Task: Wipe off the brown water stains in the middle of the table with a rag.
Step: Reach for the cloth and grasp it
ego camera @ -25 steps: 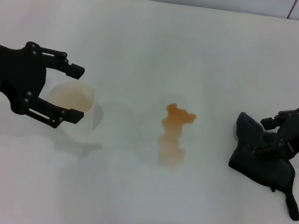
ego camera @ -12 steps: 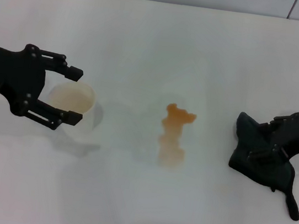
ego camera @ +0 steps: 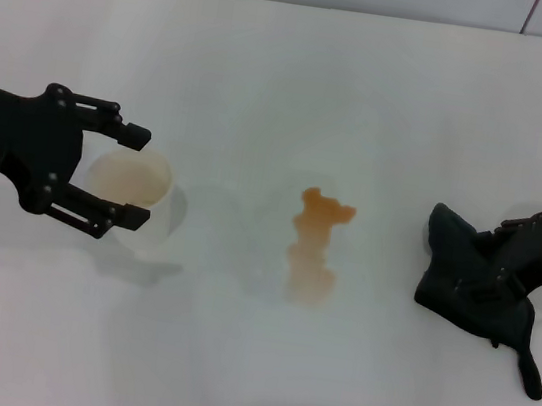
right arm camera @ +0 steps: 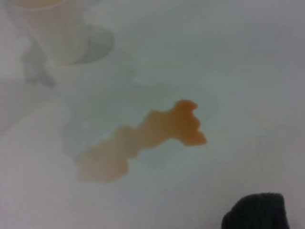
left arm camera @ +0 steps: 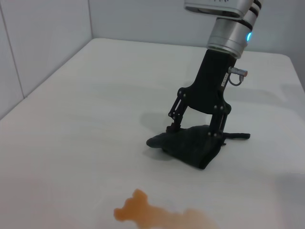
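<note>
Table (ego camera: 246,381), wide and white, lies bare nearest my body. Farther out, near its middle, are the brown water stains (ego camera: 314,243), an irregular orange-brown blotch, stronger in colour at its far end and paler toward me. No cloth is touching them.

To the right of the stains and well apart from them sits the rag (ego camera: 475,292), a dark crumpled heap with a narrow tail running toward me at its right side. My right gripper (ego camera: 495,263) has come down on top of it; in the left wrist view its two fingers (left arm camera: 215,128) stand spread apart with their tips pressed into the cloth, one on each side of the fold, not yet closed around it.

To the left of the stains, at about the same depth, my left gripper (ego camera: 119,174) hangs with its fingers wide apart in the air above a small translucent cup (ego camera: 132,184) with a brownish inside, which stands upright on the table. The fingers do not touch the cup.
</note>
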Controlling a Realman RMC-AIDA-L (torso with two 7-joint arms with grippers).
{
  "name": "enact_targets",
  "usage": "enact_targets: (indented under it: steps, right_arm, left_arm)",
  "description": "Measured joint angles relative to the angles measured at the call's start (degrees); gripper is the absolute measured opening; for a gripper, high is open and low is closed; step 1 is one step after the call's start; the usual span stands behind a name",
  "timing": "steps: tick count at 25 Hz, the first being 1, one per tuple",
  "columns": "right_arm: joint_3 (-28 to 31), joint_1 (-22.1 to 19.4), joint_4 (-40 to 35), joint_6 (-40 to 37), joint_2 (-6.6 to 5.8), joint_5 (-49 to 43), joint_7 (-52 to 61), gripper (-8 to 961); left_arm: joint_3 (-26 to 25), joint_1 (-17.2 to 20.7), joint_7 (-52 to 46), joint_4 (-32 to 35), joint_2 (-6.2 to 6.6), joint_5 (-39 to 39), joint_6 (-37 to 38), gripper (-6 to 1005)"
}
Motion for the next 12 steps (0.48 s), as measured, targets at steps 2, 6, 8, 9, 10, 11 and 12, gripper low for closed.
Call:
enact_targets:
  steps: [2, 6, 8, 9, 10, 11, 12]
  right_arm:
    - [-0.15, -0.02, 0.05, 0.25, -0.01, -0.06, -0.08, 776]
    - [-0.87, -0.05, 0.12, 0.97, -0.01, -1.03, -0.07, 750]
    - [-1.17, -0.05, 0.12, 1.29, 0.01, -1.41, 0.05, 722]
    - [-1.31, -0.06, 0.12, 1.49, 0.03, -1.50, 0.10, 708]
    - [-1.32, -0.06, 0.12, 1.59, 0.03, -1.53, 0.11, 694]
    - [-1.39, -0.06, 0.15, 1.83, 0.03, -1.56, 0.11, 636]
    - [-1.44, -0.06, 0.17, 2.01, 0.04, -1.59, 0.12, 579]
  left_arm:
    - [0.00, 0.01, -0.03, 0.00, -0.01, 0.00, 0.00, 891]
    - [0.00, 0.08, -0.03, 0.00, -0.01, 0.00, 0.00, 891]
    - [0.00, 0.10, 0.02, 0.00, -0.01, 0.00, 0.00, 891]
    - [0.00, 0.10, 0.04, 0.00, -0.01, 0.00, 0.00, 891]
    - [0.00, 0.10, 0.08, 0.00, -0.02, 0.00, 0.00, 891]
    - [0.00, 0.10, 0.10, 0.00, -0.01, 0.00, 0.00, 891]
    - [0.00, 0.10, 0.13, 0.00, -0.01, 0.00, -0.01, 891]
